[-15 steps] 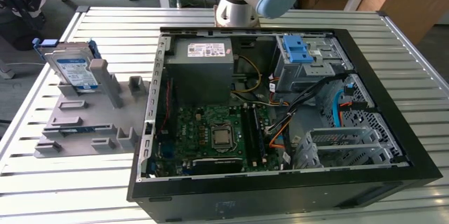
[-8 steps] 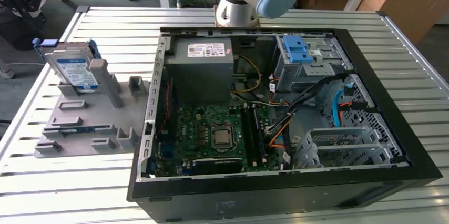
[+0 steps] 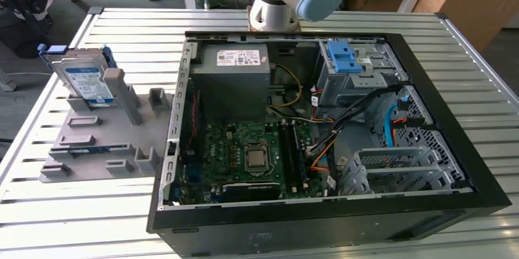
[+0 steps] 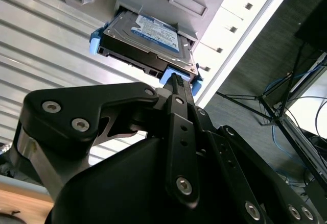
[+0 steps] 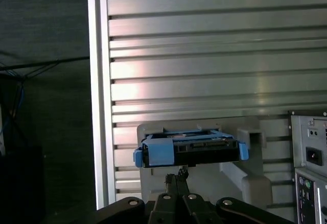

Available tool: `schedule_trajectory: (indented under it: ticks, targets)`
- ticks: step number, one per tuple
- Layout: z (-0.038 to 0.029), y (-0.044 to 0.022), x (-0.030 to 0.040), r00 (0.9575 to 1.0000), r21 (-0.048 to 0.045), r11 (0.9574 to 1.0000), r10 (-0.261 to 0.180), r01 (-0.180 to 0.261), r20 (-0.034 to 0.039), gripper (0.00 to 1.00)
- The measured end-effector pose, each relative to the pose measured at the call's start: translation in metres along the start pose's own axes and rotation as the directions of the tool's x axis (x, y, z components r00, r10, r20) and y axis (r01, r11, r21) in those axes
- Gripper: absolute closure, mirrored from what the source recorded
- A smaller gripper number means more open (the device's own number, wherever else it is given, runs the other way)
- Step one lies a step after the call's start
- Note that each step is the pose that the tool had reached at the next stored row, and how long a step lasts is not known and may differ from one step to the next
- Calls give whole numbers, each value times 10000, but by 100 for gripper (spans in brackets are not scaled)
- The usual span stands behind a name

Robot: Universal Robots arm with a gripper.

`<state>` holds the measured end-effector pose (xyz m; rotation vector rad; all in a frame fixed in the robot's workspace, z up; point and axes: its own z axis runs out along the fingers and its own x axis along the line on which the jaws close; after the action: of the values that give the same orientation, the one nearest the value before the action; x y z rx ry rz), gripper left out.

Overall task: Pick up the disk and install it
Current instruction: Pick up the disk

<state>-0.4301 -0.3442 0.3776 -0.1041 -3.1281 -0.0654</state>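
**Exterior view:** silver rectangular hard disk in a blue plastic carrier point(image 3: 85, 79), standing on edge in the grey moulded fixture point(image 3: 97, 131) on the slatted metal bench point(image 3: 81, 222), beside the open black computer case point(image 3: 324, 228). Not installed.

**Second wrist view:** black gripper point(image 4: 176, 81), fingers point(image 4: 180, 96) apparently pressed together and empty, tip at the carrier's blue edge. Contact unclear.

**First wrist view:** disk end-on, underside hidden by the fixture.

**Step judged:** approach for pick-up. A grasp calls for fingers spread across the carrier.
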Motion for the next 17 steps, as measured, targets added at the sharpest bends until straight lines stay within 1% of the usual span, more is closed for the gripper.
schedule_trajectory:
  ticks: [5, 9, 13, 17]
  targets:
    - [0, 0, 0, 9998, 3, 9998, -217, 217, -9, 89]
    - [0, 0, 0, 9986, 6, 9986, -521, 521, -22, 89]
    - [0, 0, 0, 9965, 9, 9965, -837, 837, -35, 89]
    - [0, 0, 0, 9931, 11, 9931, -1175, 1175, -49, 89]
